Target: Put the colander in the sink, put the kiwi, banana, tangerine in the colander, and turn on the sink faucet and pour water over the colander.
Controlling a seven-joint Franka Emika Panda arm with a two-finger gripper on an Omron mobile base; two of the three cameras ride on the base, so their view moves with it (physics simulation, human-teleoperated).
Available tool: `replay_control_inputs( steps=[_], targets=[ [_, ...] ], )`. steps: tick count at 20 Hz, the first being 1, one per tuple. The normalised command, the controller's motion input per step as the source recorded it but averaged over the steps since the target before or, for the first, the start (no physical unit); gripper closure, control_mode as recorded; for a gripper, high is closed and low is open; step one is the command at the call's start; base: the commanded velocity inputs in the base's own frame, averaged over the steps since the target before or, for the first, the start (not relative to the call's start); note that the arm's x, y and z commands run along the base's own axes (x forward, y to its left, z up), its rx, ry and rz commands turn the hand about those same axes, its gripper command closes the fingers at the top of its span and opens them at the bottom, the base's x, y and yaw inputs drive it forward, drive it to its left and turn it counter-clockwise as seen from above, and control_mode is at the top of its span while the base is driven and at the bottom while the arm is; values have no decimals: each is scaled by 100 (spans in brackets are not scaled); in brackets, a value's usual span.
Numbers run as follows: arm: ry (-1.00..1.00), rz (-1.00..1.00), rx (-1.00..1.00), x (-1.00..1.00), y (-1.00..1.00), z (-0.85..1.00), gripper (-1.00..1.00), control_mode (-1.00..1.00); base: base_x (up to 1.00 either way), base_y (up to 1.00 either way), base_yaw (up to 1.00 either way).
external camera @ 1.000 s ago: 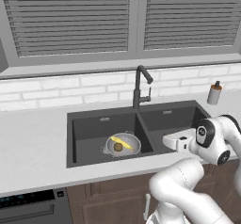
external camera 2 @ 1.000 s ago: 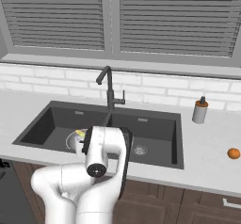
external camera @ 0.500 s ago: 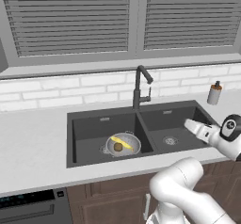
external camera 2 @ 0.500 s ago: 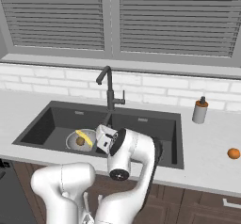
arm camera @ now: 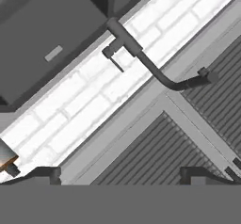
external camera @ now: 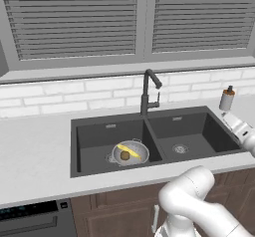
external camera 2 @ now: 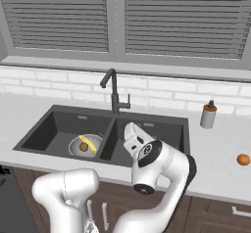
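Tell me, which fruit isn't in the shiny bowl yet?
The tangerine: it sits alone on the counter right of the sink, while banana and kiwi lie in the colander.

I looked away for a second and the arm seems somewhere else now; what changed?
The white arm swung from over the sink's right basin toward the counter on the right, its pincer open and empty throughout. The shiny perforated metal colander with the yellow banana and brown kiwi, and the orange tangerine on the counter, stayed put.

Glossy white rounded arm (external camera 2: 162,178) segments, dark joint rings, and 2 small dark fingertips (arm camera: 51,173).
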Motion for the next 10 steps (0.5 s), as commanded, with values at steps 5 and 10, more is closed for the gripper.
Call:
replay_control_inputs(
  steps=[5, 10],
  targets=[
    [-30, -6, 51, -37, -62, 13, -100, -100, 0, 0, 0],
    [-23, 0, 71, -33, -69, 3, -100, -100, 0, 0, 0]
  ],
)
